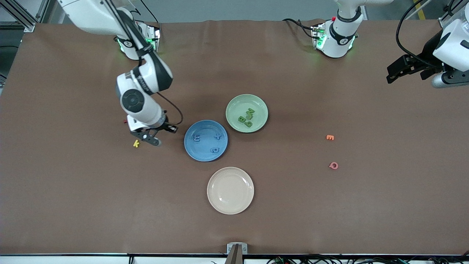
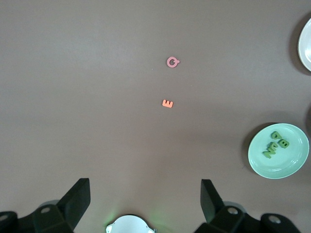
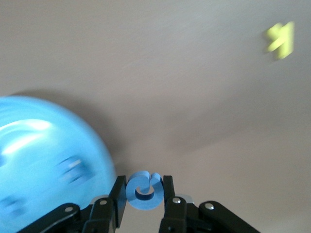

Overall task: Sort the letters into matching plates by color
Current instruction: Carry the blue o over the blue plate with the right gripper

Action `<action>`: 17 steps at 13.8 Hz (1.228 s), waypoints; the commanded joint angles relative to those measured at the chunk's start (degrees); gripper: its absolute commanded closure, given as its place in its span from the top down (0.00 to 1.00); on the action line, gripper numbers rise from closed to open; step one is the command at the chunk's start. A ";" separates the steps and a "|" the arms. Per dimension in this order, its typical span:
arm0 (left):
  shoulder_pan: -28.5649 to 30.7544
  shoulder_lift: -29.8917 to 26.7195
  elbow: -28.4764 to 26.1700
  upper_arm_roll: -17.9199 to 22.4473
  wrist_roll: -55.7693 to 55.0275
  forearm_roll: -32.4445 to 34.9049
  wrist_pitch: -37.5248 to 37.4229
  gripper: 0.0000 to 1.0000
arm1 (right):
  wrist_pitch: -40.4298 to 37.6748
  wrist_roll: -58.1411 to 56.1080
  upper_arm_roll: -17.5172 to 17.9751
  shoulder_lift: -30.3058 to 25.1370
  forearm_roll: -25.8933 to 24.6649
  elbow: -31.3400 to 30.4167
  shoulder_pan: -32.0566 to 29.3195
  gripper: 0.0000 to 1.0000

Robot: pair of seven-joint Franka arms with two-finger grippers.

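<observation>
My right gripper (image 1: 153,139) hangs just above the table between a yellow letter and the blue plate (image 1: 205,156). It is shut on a small curled blue letter (image 3: 144,191), which shows only in the right wrist view, with the blue plate's rim (image 3: 99,145) close beside it. Three blue letters (image 1: 214,149) lie in that plate. The pale green plate (image 1: 256,101) holds a cluster of green letters (image 1: 246,116); in the left wrist view the green plate (image 2: 286,167) and its green letters (image 2: 276,144) also show. My left gripper (image 1: 399,69) waits open, high over its own end of the table.
A yellow letter k (image 1: 136,143) lies right beside my right gripper. A cream plate (image 1: 230,190) sits nearer the front camera than the blue plate. An orange E (image 1: 329,137) and a pink Q (image 1: 333,165) lie toward the left arm's end.
</observation>
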 commanded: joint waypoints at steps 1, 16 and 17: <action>0.43 1.02 1.86 0.56 0.83 0.67 -0.24 1.00 | -0.98 7.29 -0.42 4.35 1.90 6.29 4.43 0.00; 4.82 0.32 3.09 0.83 1.27 0.40 -0.32 1.00 | -0.01 16.82 -0.51 14.30 1.12 14.31 10.33 1.00; 4.82 0.32 3.09 0.83 1.27 0.49 -0.32 1.00 | -0.01 16.73 -0.51 14.30 1.03 14.48 10.33 1.00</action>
